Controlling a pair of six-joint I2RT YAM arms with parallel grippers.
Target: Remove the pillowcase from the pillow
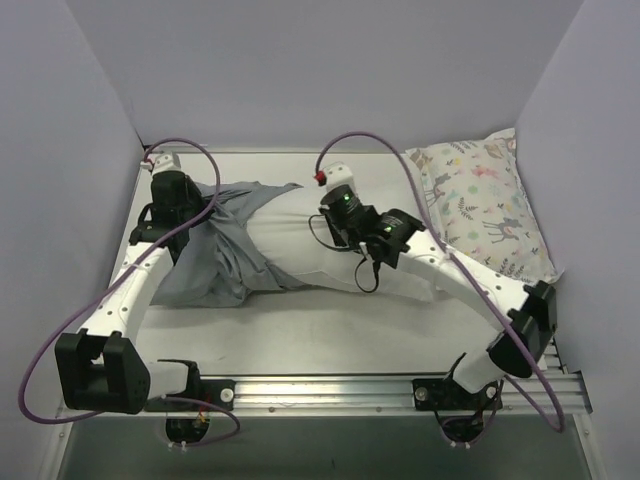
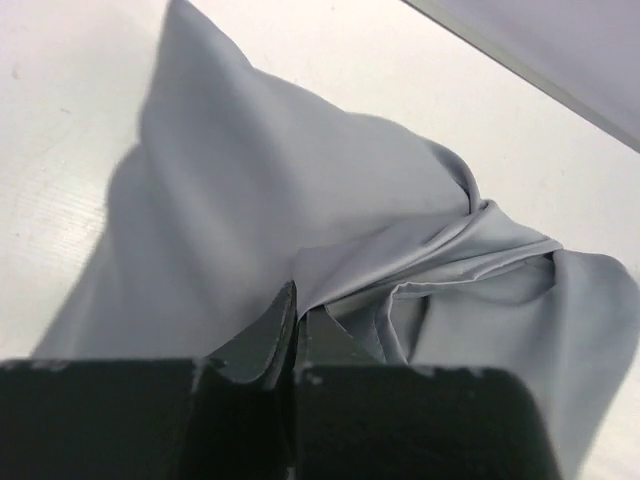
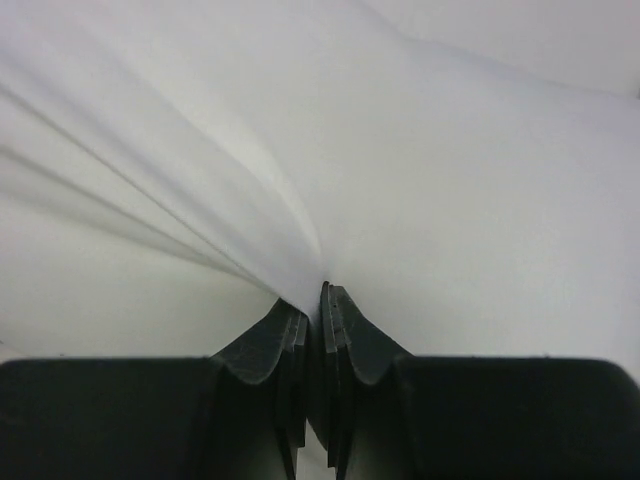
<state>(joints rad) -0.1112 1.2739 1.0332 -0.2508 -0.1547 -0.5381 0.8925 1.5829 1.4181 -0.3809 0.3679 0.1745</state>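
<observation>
The plain white pillow [image 1: 300, 245] lies across the middle of the table, mostly bare. The grey pillowcase [image 1: 215, 255] is bunched over its left end. My left gripper [image 1: 178, 205] is shut on a fold of the pillowcase [image 2: 300, 200], which fills the left wrist view. My right gripper [image 1: 335, 205] is shut on a pinch of the white pillow [image 3: 330, 180] at its top right part. The pillow's cloth pulls into taut creases at the right fingertips [image 3: 345, 310]. The left gripper [image 2: 300, 305] grips the grey cloth between its tips.
A smaller white pillow printed with pastel animals [image 1: 480, 200] lies at the back right, against the right wall. Grey walls close in the table on the left, back and right. A metal rail [image 1: 330, 392] runs along the near edge by the arm bases.
</observation>
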